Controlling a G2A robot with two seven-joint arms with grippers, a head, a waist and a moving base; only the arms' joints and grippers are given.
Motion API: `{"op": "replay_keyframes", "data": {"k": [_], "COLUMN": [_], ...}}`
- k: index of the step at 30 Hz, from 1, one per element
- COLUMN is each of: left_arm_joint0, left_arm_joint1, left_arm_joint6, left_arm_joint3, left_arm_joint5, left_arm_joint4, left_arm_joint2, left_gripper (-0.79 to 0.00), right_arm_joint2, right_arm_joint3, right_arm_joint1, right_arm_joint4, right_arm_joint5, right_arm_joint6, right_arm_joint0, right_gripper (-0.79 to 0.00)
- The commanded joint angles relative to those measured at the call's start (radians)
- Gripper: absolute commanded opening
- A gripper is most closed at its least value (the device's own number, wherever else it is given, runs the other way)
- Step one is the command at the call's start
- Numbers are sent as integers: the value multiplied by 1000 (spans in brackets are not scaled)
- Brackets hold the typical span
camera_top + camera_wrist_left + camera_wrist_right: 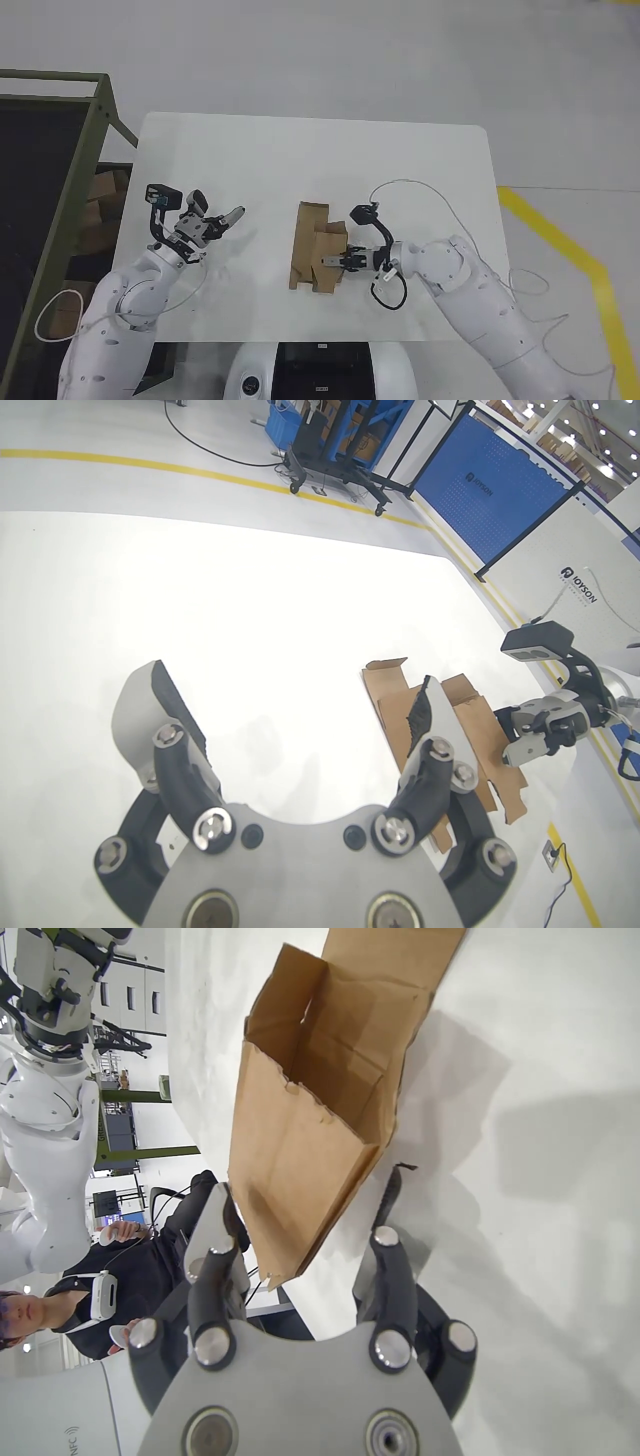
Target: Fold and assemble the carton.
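A brown carton (316,246) lies partly unfolded near the table's middle, with one end standing open as a shallow tube (310,1128). My right gripper (335,262) is at the end nearest it, open, its fingers straddling the raised wall (307,1188). One finger (220,1208) touches the outer panel. The other finger (392,1188) stands just clear of the edge. My left gripper (225,220) hovers open over bare table left of the carton, holding nothing (292,690). From the left wrist, the carton (470,720) and the right gripper (520,745) appear beyond one finger.
The white table (300,150) is bare around the carton. A green-framed rack (60,200) holding cardboard stands off the table's left side. Yellow floor tape (560,240) runs to the right. Blue partition panels (495,495) stand in the room behind.
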Motion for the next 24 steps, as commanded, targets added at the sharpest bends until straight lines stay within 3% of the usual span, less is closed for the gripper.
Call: {"op": "replay_keyframes", "data": {"k": [1,2,5,6,8,14,19,24], "left_arm_joint0": [0,-1,-1,-1,-2,-20,-44,-91], "left_arm_joint1": [0,0,1,1,1,4,7,13], "left_arm_joint6": [0,0,1,1,0,-37,-60,-71], "left_arm_joint3": [0,0,0,0,1,11,32,105], "left_arm_joint5": [1,1,3,2,4,-6,-46,-180], "left_arm_joint4": [3,4,5,7,6,-37,-79,-133], "left_arm_joint2": [1,1,1,1,2,-2,-6,4], "left_gripper": [0,0,0,0,0,0,0,0], "right_arm_joint2": [-5,-7,-9,-9,-6,24,81,155], "right_arm_joint3": [9,11,16,16,15,6,-30,-90], "right_arm_joint1": [-1,-1,-2,-1,0,11,32,59], "right_arm_joint4": [6,9,16,19,27,52,71,85], "right_arm_joint5": [-2,-4,-9,-14,-25,-75,-196,-322], "right_arm_joint6": [-3,-3,-8,-10,-10,-4,18,41], "right_arm_joint0": [5,8,10,11,9,-3,-37,-92], "right_gripper": [-536,-616,-628,-723,-785,-785,-785,-785]}}
